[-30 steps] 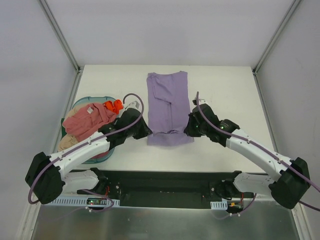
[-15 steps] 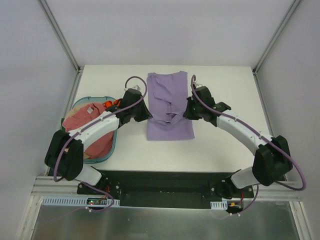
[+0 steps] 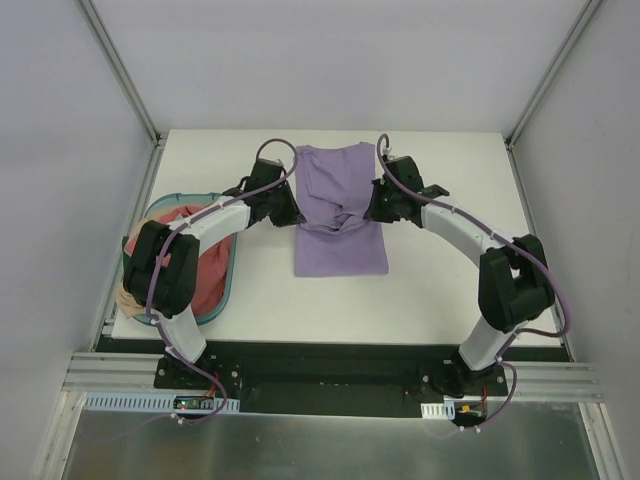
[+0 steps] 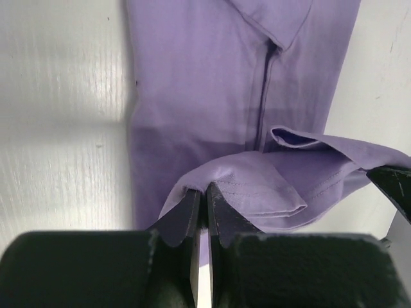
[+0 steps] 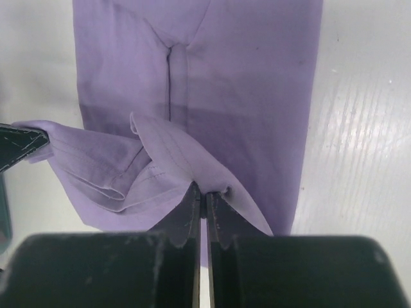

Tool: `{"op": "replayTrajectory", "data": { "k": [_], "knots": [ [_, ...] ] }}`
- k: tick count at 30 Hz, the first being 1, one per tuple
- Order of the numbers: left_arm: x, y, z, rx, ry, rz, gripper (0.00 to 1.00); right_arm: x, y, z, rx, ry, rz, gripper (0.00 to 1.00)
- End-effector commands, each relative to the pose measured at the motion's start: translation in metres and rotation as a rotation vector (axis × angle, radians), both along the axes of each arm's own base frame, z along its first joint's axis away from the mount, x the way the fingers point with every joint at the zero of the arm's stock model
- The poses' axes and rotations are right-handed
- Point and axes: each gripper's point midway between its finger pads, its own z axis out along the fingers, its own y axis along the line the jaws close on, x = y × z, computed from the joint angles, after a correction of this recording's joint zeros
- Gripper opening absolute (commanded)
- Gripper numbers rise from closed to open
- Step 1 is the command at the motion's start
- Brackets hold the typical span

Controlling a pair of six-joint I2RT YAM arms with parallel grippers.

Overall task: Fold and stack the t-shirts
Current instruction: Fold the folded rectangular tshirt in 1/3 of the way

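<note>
Lavender-purple soft cloth t-shirt (image 3: 340, 250) sits as a narrow lengthwise-folded strip on the white table (image 3: 450, 280), centre and upper middle of the top view. My left end effector (image 4: 200, 196) is clamped on one stitched hem corner, at the lower centre of its wrist view. My right end effector (image 5: 203, 192) is clamped on the opposite hem corner. Both finger pairs are pressed together on thin cloth. The hem is lifted and sags between them over the strip's middle.

Handling, my read: light, limp, no stiffness at all. It drapes and wrinkles and won't hold shape. Not fragile. The span between the grips droops, so uneven arm spacing would likely land the fold crooked. Best hold is the doubled, stitched hem corners, since a single thin layer could slip out.

Dusty pink-red cloth t-shirt (image 3: 210, 285) fills the teal oval plastic basket (image 3: 232, 270) at the left of the top view. Tan-beige cloth t-shirt (image 3: 125, 295) peeks out at the basket's lower left.

Writing: none readable. No brand, print or tag that I can make out.
</note>
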Motion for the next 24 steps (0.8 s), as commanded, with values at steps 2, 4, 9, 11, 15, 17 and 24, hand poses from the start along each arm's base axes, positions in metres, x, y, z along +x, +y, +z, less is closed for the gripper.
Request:
{"op": "replayTrajectory", "data": {
  "k": [2,4,9,11,15,17,24],
  "knots": [
    [0.024,-0.006,0.008,-0.022,-0.043,-0.028,0.02,0.032,0.009,0.004,0.05,-0.039,0.02,0.0],
    [0.029,-0.004,0.003,-0.01,-0.037,-0.019,0.02,0.04,0.008,-0.001,0.063,-0.041,0.009,0.0],
    [0.034,0.003,-0.012,0.013,-0.009,0.022,0.06,0.052,0.007,-0.016,0.071,-0.023,-0.004,0.02],
    [0.036,0.004,-0.015,0.015,-0.003,0.025,0.11,0.055,0.006,-0.022,0.073,-0.012,-0.008,0.09],
    [0.037,0.008,-0.011,0.019,-0.012,0.051,0.22,0.059,0.008,-0.021,0.097,-0.003,0.001,0.37],
    [0.037,0.009,-0.001,0.017,-0.036,0.057,0.4,0.059,0.008,-0.013,0.102,-0.012,0.008,0.46],
    [0.011,0.017,0.039,-0.025,-0.104,0.06,0.99,0.03,-0.006,0.022,0.101,-0.03,-0.008,0.96]
  ]
}}
